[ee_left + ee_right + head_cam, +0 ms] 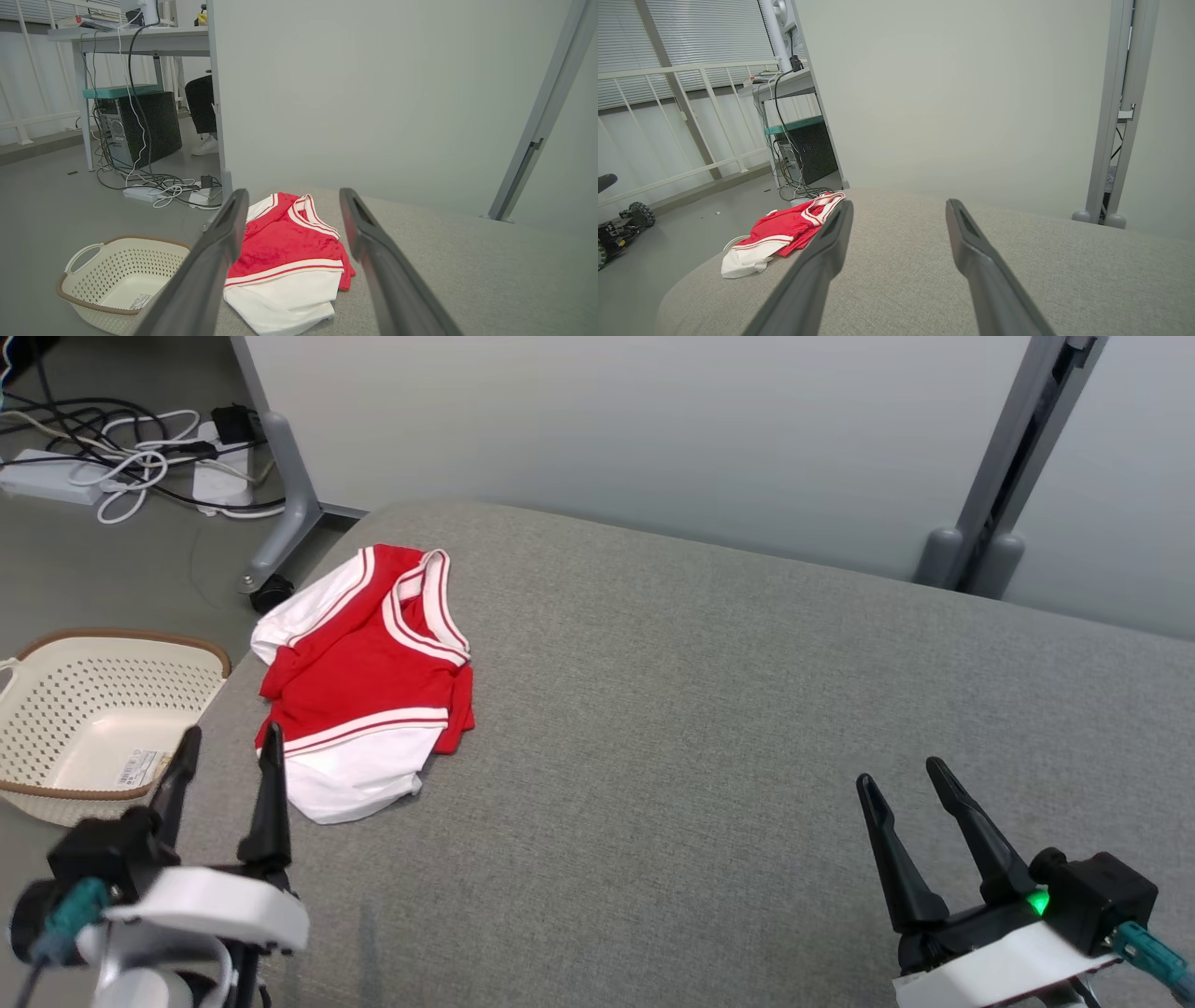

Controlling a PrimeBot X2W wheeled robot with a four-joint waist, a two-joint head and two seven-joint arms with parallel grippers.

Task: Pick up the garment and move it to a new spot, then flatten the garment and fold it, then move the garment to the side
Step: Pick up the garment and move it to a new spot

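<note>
Both sets of jaws wide open, empty. Garment (pixel 364 681) crumpled near cushion (pixel 700 709) far-left corner, long axis along left edge. Left gripper (pixel 231 733) just short of near hem, pointing at it. Right gripper (pixel 898 772) well apart, near-right.

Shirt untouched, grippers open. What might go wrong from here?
1. The shirt sits crumpled at the left edge of the grey cushion, beside the basket: a pull may drag it off.
2. Its layers overlap, so the left gripper may pinch several at once.
3. The right gripper stands far away.
</note>
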